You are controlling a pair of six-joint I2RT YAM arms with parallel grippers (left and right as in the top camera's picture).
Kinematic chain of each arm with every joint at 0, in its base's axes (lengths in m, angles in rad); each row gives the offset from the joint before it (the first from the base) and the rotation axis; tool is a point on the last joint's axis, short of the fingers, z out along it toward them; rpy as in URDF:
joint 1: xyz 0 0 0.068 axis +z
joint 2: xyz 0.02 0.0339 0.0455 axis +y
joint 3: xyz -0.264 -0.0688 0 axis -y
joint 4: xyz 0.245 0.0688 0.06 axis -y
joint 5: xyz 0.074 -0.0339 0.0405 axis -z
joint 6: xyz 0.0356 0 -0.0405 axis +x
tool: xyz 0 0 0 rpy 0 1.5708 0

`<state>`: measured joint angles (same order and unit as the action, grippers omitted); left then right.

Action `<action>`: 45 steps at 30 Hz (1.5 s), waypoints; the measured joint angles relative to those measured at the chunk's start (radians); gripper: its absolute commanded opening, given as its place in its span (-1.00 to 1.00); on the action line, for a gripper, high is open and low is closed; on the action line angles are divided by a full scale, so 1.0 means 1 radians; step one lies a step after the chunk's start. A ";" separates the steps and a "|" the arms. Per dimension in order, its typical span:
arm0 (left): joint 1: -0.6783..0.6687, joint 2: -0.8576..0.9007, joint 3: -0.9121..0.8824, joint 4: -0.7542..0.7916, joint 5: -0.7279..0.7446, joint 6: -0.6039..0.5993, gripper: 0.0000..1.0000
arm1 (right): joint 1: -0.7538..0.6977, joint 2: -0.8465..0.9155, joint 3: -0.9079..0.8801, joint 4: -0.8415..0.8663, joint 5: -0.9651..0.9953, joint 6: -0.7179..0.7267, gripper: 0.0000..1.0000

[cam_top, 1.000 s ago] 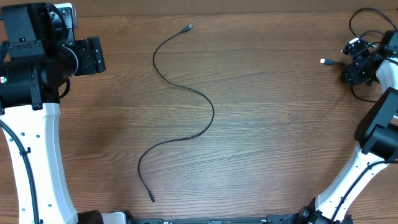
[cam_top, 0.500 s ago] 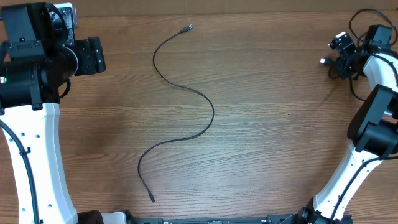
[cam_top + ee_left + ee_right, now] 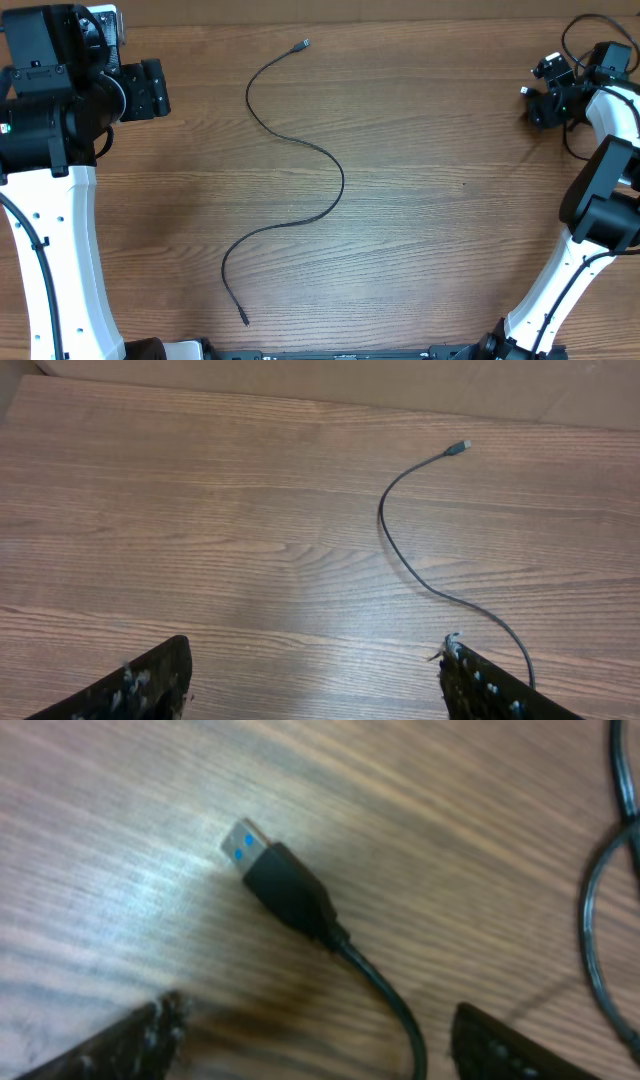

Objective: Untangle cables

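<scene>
One long black cable [image 3: 343,180] lies in an S-curve across the middle of the table, from a plug at the far end [image 3: 305,45] to a plug near the front [image 3: 245,322]. Its far part shows in the left wrist view [image 3: 400,550]. A second black cable [image 3: 585,20] loops at the far right; its USB plug with a bluish tip [image 3: 275,875] lies on the wood. My right gripper [image 3: 537,106] is open just above it, the cord running between the spread fingers [image 3: 320,1045]. My left gripper [image 3: 150,90] is open and empty at the far left [image 3: 315,680].
The wooden table [image 3: 430,250] ends at a pale cardboard-like strip along the far edge [image 3: 300,380]. More loops of the right cable lie beside the right fingers [image 3: 600,920]. The white arm links stand at both front corners.
My right gripper has swung left and toward the far edge, now sitting over the USB plug. The left arm and the long cable have not moved.
</scene>
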<state>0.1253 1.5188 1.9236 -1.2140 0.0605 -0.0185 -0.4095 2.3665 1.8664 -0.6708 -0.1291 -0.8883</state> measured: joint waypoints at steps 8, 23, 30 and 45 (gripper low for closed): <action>0.000 0.009 0.000 0.001 0.000 0.000 0.57 | 0.005 0.000 -0.008 0.034 0.000 -0.005 -0.34; 0.000 0.066 0.000 0.006 0.032 0.000 0.53 | -0.002 0.001 -0.009 0.155 0.023 -0.009 0.18; 0.000 0.066 0.000 0.010 0.045 0.000 0.53 | -0.003 0.015 -0.009 0.167 0.029 -0.008 0.18; 0.000 0.066 0.000 0.010 0.049 0.000 0.52 | 0.004 0.039 0.013 0.072 0.018 0.068 -0.92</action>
<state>0.1253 1.5845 1.9236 -1.2041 0.1097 -0.0185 -0.4057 2.4058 1.8797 -0.5991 -0.1116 -0.8207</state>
